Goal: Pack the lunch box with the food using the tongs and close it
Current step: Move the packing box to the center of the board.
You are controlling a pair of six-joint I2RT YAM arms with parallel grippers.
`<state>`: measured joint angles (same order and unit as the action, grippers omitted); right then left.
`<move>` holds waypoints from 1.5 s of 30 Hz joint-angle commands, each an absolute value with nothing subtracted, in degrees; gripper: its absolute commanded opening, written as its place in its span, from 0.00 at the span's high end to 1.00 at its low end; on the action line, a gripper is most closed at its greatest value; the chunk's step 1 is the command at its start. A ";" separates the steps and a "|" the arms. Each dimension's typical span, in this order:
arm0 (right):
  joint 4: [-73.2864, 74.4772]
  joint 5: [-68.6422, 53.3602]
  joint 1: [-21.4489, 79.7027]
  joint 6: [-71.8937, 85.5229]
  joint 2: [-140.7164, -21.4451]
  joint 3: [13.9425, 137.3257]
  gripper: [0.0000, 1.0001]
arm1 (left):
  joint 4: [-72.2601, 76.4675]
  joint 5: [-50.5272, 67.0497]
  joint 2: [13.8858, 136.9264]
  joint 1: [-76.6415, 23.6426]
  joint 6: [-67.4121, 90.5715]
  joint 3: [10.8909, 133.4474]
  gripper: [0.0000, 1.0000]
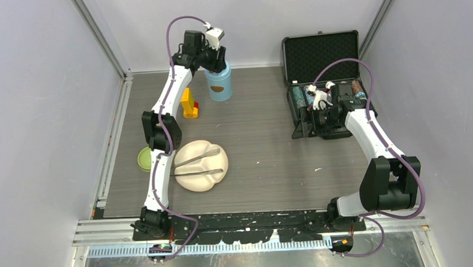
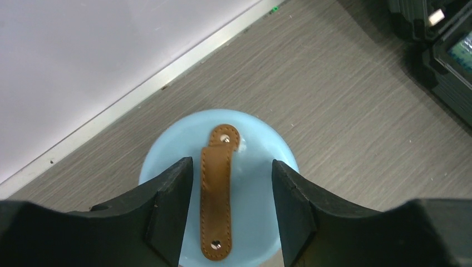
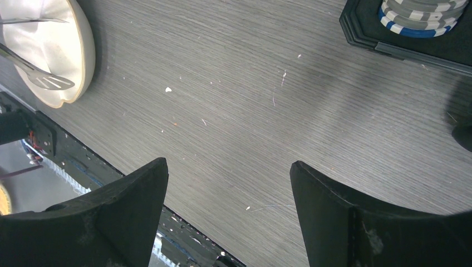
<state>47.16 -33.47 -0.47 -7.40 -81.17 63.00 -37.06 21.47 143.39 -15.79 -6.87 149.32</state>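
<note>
**Lunch box.** The lunch box (image 1: 220, 85) stands upright at the far left-centre of the table (image 1: 264, 144), near the back wall. Its blue lid (image 2: 256, 167) is seated on the canister, and the brown handle (image 2: 216, 206) lies flat across the lid top.

**Left gripper.** The left gripper (image 2: 231, 163) is positioned directly above the lid. Its fingers (image 2: 167, 217) are parted, one on each side of the handle. Blue lid surface shows between each finger and the strap. It has hold of nothing.

**Right gripper.** The right gripper (image 3: 228, 164) is spread wide and empty, with only bare table between its fingers (image 3: 334, 217). In the top view it sits at the near-left part of the black foam-lined case (image 1: 324, 77). A stack of grey and blue-white discs (image 3: 423, 16) lies in the case.

**Tongs.** The silver tongs (image 1: 203, 170) rest on the cream plate (image 1: 215, 180) at near left, beside the left arm. The two arms are spread apart across the plate.

**Other items.** A green lid (image 1: 143, 160) lies just left of the plate, partly hidden by the left arm. A yellow-and-orange block (image 1: 188, 103) stands just left of the lunch box.
</note>
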 commanded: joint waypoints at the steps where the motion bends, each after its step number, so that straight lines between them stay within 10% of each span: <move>1: 45.86 -33.40 -0.23 -7.99 -81.39 63.37 0.15 | -51.85 22.48 142.94 -18.50 -8.61 141.64 0.44; 31: 45.88 -33.66 -0.31 -7.82 -80.86 63.28 0.15 | -47.55 10.51 138.14 -19.42 -5.56 142.14 0.52; 45: 45.93 -33.57 -0.34 -7.73 -80.64 63.37 0.15 | -50.01 16.91 138.09 -21.30 -4.24 142.56 0.93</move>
<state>47.16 -33.47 -0.47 -7.38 -81.19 63.00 -42.50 14.22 138.39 -19.84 -5.98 144.62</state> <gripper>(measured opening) 0.849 0.126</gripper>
